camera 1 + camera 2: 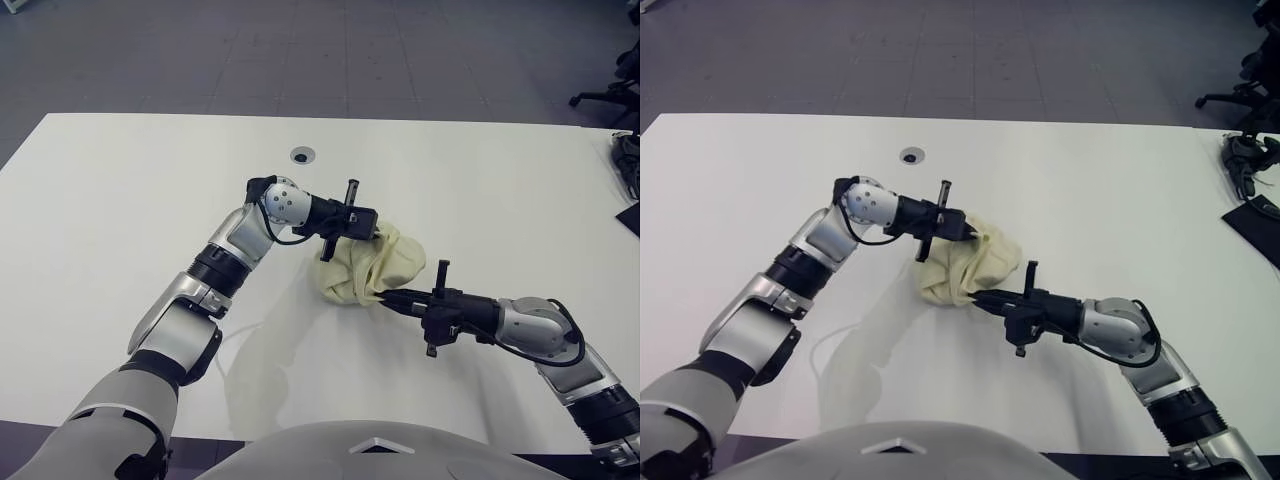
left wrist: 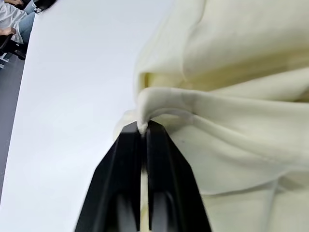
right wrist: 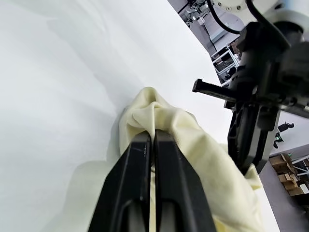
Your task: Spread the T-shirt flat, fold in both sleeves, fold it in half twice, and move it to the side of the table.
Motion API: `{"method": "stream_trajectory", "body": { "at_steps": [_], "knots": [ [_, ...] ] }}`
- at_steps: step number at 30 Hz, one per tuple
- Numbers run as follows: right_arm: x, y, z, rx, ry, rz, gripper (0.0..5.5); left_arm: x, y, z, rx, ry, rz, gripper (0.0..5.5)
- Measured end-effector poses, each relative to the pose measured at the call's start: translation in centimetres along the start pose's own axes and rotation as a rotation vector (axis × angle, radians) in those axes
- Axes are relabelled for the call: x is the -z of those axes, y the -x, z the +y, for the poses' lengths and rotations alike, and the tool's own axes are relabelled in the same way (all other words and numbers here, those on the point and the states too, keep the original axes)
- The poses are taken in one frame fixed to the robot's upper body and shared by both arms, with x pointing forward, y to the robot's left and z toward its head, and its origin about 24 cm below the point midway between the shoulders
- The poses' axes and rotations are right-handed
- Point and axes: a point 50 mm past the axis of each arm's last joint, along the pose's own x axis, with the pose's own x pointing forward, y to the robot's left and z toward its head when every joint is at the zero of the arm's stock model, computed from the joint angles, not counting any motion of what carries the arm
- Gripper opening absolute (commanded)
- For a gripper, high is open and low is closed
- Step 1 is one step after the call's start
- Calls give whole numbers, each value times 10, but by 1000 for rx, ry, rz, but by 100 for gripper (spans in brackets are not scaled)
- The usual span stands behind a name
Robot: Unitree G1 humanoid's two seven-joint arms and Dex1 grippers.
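Note:
The pale yellow T-shirt (image 1: pixel 372 265) lies crumpled in a heap near the middle of the white table (image 1: pixel 120 210). My left gripper (image 1: pixel 377 229) is at the heap's far upper side, shut on a fold of the T-shirt (image 2: pixel 212 101). My right gripper (image 1: pixel 385 296) is at the heap's near edge, shut on another fold of the T-shirt (image 3: pixel 183 135). In the right wrist view the left gripper (image 3: pixel 241 159) stands just beyond the cloth.
A round cable grommet (image 1: pixel 302 154) is set in the table behind the left arm. Black cables (image 1: pixel 1245 160) and a dark flat object (image 1: pixel 1258 222) lie at the table's far right edge. Bare white tabletop stretches to the left and right of the heap.

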Motion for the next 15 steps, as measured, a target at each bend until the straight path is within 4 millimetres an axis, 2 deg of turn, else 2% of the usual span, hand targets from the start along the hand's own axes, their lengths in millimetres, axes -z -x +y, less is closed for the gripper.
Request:
{"method": "stream_trajectory", "body": {
  "at_steps": [3,7,10,13,15],
  "knots": [
    [-4,-1,-14,110,-89,-28,0,-2,20,15,-146,81,-54,1],
    [-4,9,-56,327,-210,-45,0,6,85,42,-456,187,-45,1],
    [-16,21,-111,532,-270,-122,0,-5,131,72,-651,160,-11,1],
    [-33,30,-172,656,-226,-169,0,-35,173,112,-820,57,24,1],
    [-38,32,-200,691,-181,-154,0,-51,187,130,-881,-33,70,1]
  ]
}}
